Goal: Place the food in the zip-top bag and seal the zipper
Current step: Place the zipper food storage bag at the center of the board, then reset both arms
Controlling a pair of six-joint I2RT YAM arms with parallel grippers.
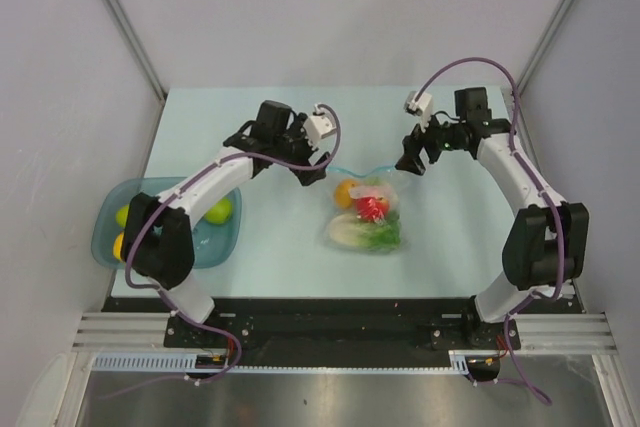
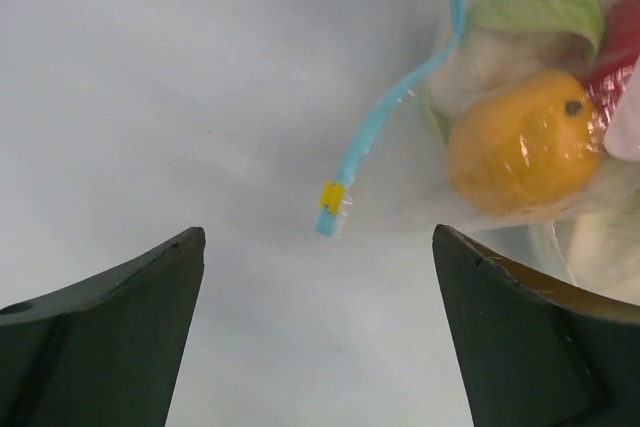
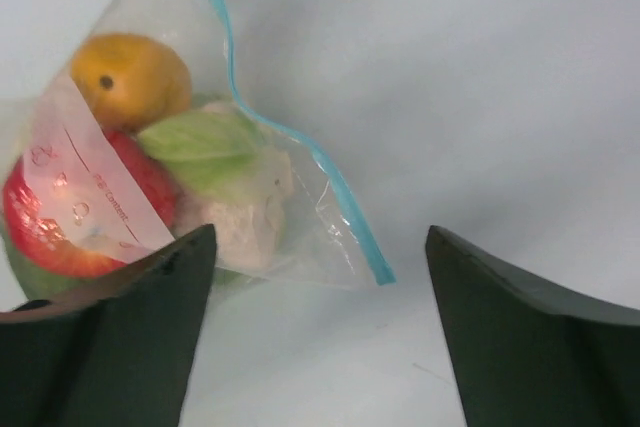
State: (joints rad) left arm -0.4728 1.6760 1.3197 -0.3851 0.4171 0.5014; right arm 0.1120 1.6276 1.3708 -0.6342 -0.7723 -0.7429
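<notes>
The clear zip-top bag (image 1: 368,211) lies on the table middle. It holds an orange fruit (image 1: 346,193), a red apple (image 1: 372,207) and lettuce pieces (image 1: 368,234). Its light-blue zipper (image 1: 362,172) runs along the far edge. My left gripper (image 1: 314,173) is open and empty just beyond the zipper's left end (image 2: 330,209); the orange fruit (image 2: 522,144) shows through the plastic. My right gripper (image 1: 411,161) is open and empty just beyond the zipper's right end (image 3: 372,259); the apple (image 3: 72,209), white label (image 3: 88,190) and lettuce (image 3: 205,152) show in its view.
A teal bowl (image 1: 103,237) at the table's left edge holds yellow-green round fruits (image 1: 218,210). The left arm reaches over the bowl's far side. Grey walls stand around the table.
</notes>
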